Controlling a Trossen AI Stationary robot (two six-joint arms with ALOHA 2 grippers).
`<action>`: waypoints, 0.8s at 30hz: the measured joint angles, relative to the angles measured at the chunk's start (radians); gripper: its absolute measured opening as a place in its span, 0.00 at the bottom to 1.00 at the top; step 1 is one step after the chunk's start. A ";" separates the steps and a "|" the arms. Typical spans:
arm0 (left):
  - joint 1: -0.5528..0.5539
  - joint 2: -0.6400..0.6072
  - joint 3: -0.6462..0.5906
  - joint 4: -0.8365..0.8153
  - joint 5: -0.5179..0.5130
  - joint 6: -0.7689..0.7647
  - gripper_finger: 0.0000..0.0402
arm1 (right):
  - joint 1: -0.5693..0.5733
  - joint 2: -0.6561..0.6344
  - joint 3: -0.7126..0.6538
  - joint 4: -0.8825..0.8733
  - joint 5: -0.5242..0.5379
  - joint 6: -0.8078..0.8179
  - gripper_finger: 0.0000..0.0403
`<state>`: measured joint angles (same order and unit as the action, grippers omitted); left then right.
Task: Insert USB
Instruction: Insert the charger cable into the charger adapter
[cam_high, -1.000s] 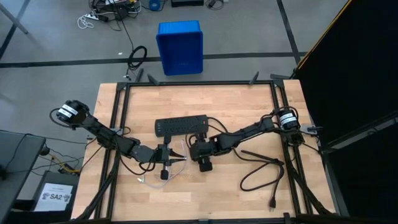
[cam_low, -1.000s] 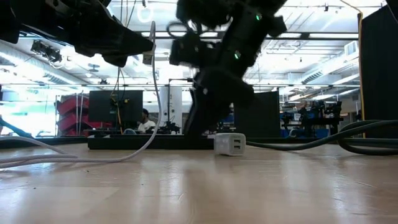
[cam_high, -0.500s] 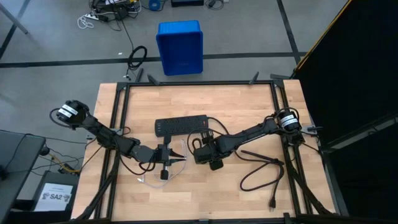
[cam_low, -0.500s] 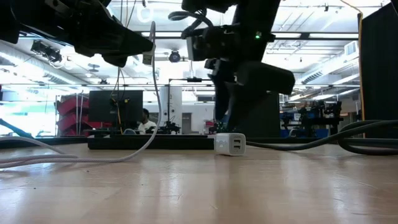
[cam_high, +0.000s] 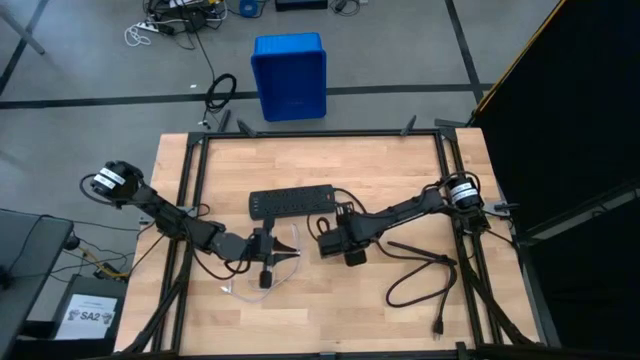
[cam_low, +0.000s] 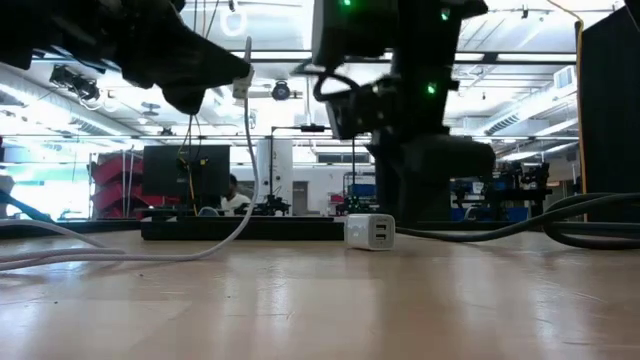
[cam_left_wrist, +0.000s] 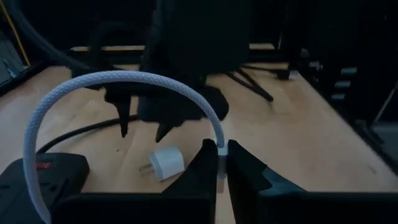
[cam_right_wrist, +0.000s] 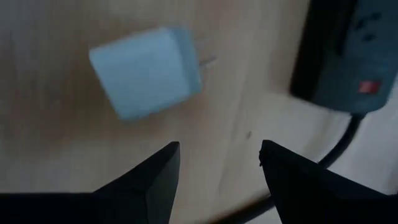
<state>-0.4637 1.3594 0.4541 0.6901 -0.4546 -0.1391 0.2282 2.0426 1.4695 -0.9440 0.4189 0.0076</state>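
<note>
My left gripper (cam_high: 288, 251) is left of the table's middle, raised above the wood, and shut on the thin whitish-grey USB cable (cam_left_wrist: 93, 81). The cable arcs out of the fingers and drops to the table in the low view (cam_low: 247, 160); its slack lies in a loop (cam_high: 250, 285). My right gripper (cam_right_wrist: 217, 165) is open and empty, just above the small white cube adapter (cam_right_wrist: 146, 71), which lies on its side on the wood. The adapter also shows in the left wrist view (cam_left_wrist: 166, 163) and the low view (cam_low: 370, 232). My left gripper pinches the USB cable's plug end (cam_left_wrist: 221, 155) between its two fingers. The fingers lie about level and point toward the table's right. The plug end is lifted clear; the cable arches up out of the fingertips, curves back and hangs slack down to the table.
A black power strip (cam_high: 290, 203) lies just beyond both grippers, its red switch showing in the right wrist view (cam_right_wrist: 367, 86). A thick black power cord (cam_high: 420, 270) loops on the table's right half. A blue bin (cam_high: 290, 75) stands on the floor past the far edge.
My right gripper has moved toward the table's right and a little toward the far edge, turning as it went. The adapter has not moved.
</note>
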 joint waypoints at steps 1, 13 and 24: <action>0.000 0.000 0.000 0.005 -0.001 0.000 0.00 | -0.001 0.000 -0.008 0.015 -0.002 0.008 0.49; -0.001 0.000 0.000 0.006 -0.001 0.005 0.00 | 0.035 0.000 -0.033 0.196 -0.005 0.170 0.49; -0.001 0.000 0.000 0.004 -0.001 0.007 0.00 | 0.066 0.000 -0.033 0.284 -0.048 0.106 0.51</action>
<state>-0.4644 1.3594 0.4541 0.6945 -0.4553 -0.1322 0.2943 2.0426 1.4361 -0.6601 0.3708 0.1140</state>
